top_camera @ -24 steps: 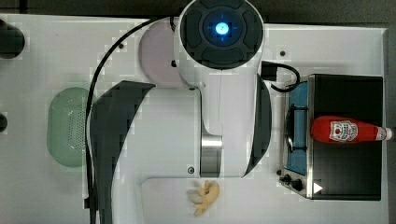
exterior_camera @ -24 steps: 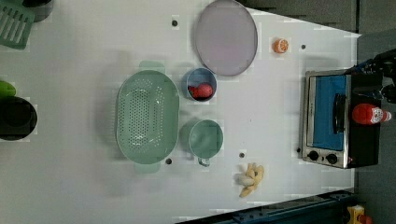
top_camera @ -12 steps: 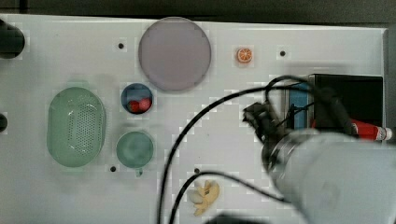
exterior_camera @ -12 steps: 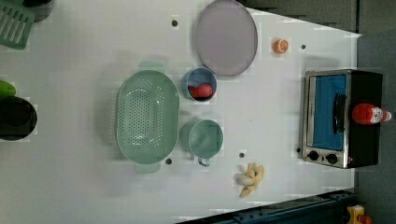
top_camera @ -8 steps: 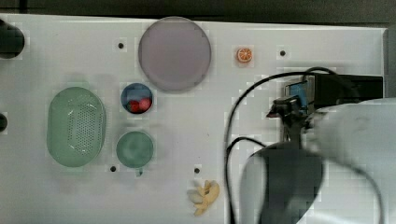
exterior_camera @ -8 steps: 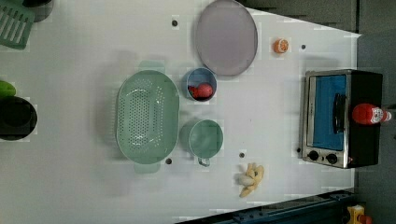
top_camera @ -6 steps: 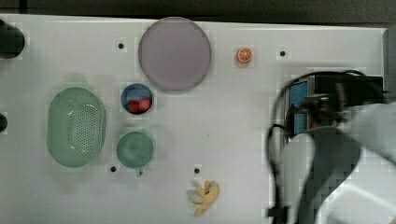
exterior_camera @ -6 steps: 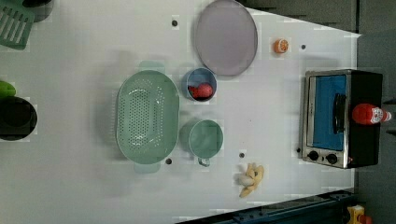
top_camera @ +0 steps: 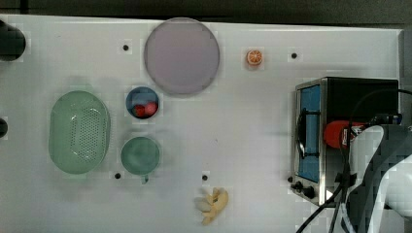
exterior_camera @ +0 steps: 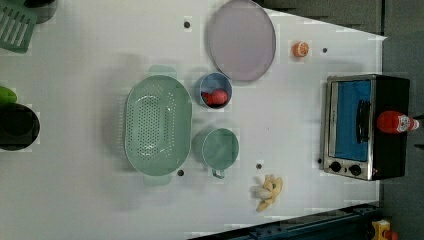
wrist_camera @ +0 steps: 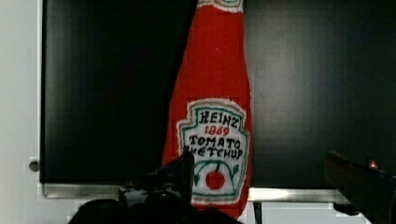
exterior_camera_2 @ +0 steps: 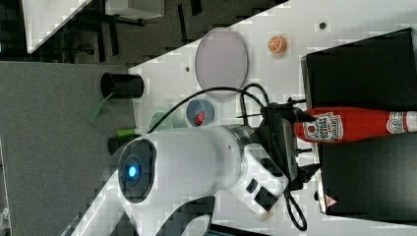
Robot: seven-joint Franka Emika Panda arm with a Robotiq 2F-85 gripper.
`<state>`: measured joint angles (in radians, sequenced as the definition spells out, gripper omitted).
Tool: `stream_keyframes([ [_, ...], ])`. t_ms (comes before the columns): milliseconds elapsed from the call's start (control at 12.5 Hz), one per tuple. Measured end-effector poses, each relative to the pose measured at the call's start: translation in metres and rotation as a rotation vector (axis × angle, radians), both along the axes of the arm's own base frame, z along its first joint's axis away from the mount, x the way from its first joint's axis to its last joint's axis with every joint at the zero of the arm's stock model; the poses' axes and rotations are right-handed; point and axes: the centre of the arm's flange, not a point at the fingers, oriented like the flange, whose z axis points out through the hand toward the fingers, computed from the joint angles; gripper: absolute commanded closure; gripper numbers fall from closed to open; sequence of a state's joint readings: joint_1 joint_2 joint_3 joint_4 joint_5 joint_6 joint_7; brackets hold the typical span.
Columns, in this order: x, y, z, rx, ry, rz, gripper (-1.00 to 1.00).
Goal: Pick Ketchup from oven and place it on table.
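Observation:
The Ketchup [exterior_camera_2: 354,125], a red bottle with a white-and-red label, lies flat on the black top of the oven [top_camera: 359,94]. In the left view the Ketchup [exterior_camera: 395,121] is in plain sight on the oven [exterior_camera: 365,127]. In the top view my arm covers most of the Ketchup [top_camera: 337,133]. My gripper [wrist_camera: 273,177] is open, above the bottle's label end. One finger [wrist_camera: 187,163] is over the label and the other [wrist_camera: 359,182] is well to the side. In the right view the gripper [exterior_camera_2: 307,143] sits at the bottle's base. The white table [top_camera: 243,121] spreads to the top view's left.
On the table are a purple plate [top_camera: 181,55], an orange slice [top_camera: 254,57], a blue bowl of red balls [top_camera: 142,103], a green colander [top_camera: 79,131], a green cup [top_camera: 140,155] and a yellowish item [top_camera: 212,205]. Black cables [top_camera: 342,160] hang over the oven.
My arm has swung from the table's middle to the top view's right and now sits over the oven. The Ketchup has not moved, and the gripper has opened wider.

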<state>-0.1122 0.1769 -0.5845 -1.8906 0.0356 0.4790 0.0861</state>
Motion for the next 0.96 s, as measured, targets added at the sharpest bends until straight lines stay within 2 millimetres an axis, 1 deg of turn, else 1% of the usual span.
stream_keyframes([
  [80, 0.004, 0.000, -0.018, 0.040, -0.004, -0.031, -1.00],
  [160, 0.010, -0.001, -0.030, 0.029, 0.009, -0.027, -1.00],
  [240, 0.018, -0.007, -0.061, 0.012, 0.033, -0.036, -1.00],
  [320, 0.020, -0.009, -0.074, 0.010, 0.039, -0.043, -1.00],
  [480, 0.018, -0.008, -0.091, 0.017, 0.065, -0.050, -1.00],
  [560, 0.016, -0.007, -0.097, 0.025, 0.071, -0.055, -0.65],
  [640, 0.017, -0.009, -0.092, 0.022, 0.047, -0.062, -0.37],
  [720, 0.026, -0.008, -0.085, 0.003, 0.016, -0.053, -0.24],
  [880, 0.032, 0.001, -0.083, 0.014, 0.026, -0.031, -0.24],
  [960, 0.039, 0.009, -0.082, 0.011, 0.010, -0.014, -0.24],
])
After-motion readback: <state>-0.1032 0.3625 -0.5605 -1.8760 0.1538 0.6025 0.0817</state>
